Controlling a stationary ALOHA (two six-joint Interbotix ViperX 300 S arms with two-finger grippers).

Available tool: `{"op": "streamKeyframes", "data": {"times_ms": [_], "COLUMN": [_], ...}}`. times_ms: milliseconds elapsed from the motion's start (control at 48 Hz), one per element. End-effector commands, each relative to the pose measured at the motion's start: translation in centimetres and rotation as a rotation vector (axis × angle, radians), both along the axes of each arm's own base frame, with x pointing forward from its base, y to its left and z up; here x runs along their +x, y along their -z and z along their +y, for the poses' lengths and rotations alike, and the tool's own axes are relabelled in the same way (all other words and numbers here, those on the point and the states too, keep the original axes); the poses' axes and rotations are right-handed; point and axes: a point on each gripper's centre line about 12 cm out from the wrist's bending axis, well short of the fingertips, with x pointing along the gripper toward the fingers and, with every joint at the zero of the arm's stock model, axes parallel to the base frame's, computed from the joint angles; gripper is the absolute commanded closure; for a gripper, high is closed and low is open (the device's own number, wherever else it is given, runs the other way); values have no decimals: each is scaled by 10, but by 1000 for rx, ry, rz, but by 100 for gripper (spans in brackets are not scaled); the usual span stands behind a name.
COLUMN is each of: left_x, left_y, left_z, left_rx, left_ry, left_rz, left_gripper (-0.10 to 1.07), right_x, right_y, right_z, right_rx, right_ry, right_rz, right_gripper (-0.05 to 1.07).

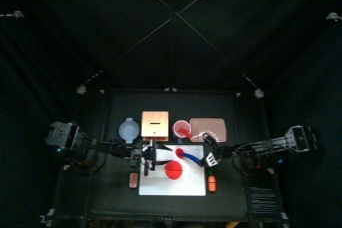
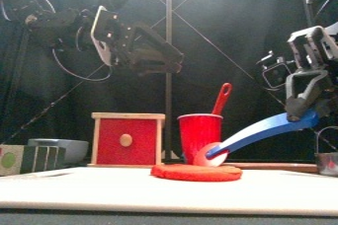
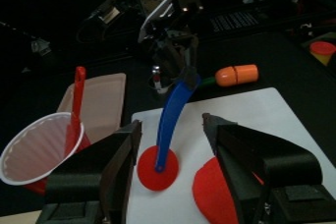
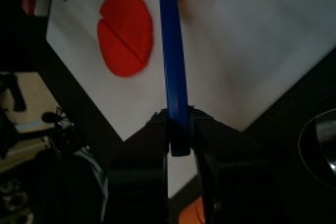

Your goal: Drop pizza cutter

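Observation:
The pizza cutter point(image 2: 271, 128) has a long blue handle and hangs tilted, its red wheel end low by the red cup point(image 2: 201, 135). My right gripper point(image 2: 302, 109) is shut on the handle's upper end, as the right wrist view shows with the pizza cutter point(image 4: 172, 61) running out from between the jaws. The wheel end hovers at a flat red disc point(image 2: 196, 172) on the white board point(image 3: 256, 120); whether it touches, I cannot tell. My left gripper point(image 3: 172, 138) stands wide open and holds nothing, facing the pizza cutter point(image 3: 174, 110) from close by.
A red utensil point(image 2: 222, 99) stands in the cup. A wood-framed red box point(image 2: 128, 140) sits left of it. An orange object point(image 3: 237, 73) lies beyond the board. A pinkish tray point(image 1: 207, 129) sits at the table's back.

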Motion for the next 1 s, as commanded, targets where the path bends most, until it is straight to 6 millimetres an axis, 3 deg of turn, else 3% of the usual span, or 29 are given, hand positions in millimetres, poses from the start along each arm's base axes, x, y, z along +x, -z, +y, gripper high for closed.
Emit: {"op": "streamKeyframes", "data": {"times_ms": [0,271,375,688,979], "left_x": [3,4,4,5,1], "left_y": [-9,-11,-11,-13,-14], "left_z": [1,1,2,2,3], "left_rx": [0,-2,-2,0,-2], "left_ry": [-4,-6,-7,-7,-8], "left_rz": [-35,-40,-40,-43,-44], "left_gripper": [10,10,10,10,10], "right_x": [5,9,10,31,74], "right_y": [-9,-14,-12,-12,-28], "right_z": [3,11,20,44,39], "right_rx": [-15,-43,-34,-48,-351], "right_ry": [-47,-154,-180,-272,-488], "right_rz": [-12,41,57,90,75], "right_gripper": [57,21,13,11,11]}}
